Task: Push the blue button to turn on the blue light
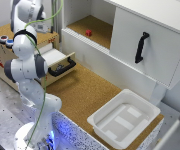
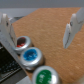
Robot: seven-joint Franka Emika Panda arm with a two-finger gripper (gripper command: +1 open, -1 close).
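Observation:
In the wrist view the blue button [image 2: 30, 55], a round blue cap in a pale rim, sits in the middle of a row, between a red button [image 2: 20, 44] and a green button [image 2: 44, 76]. My gripper [image 2: 39, 45] is open and empty above the cork surface, with one finger [image 2: 6, 27] near the red button and the other finger [image 2: 72, 27] well away from the row. In the exterior view the blue button [image 1: 9, 43] and the red button [image 1: 2, 38] sit on top of a wooden box [image 1: 0, 57]. There the arm's own links hide the gripper.
The wooden box has an open drawer with a black handle [image 1: 62, 66]. A white tray [image 1: 125, 117] sits on the cork tabletop [image 1: 85, 92]. A white cabinet with a black door handle [image 1: 141, 47] and a shelf holding a small red object [image 1: 88, 33] stands behind.

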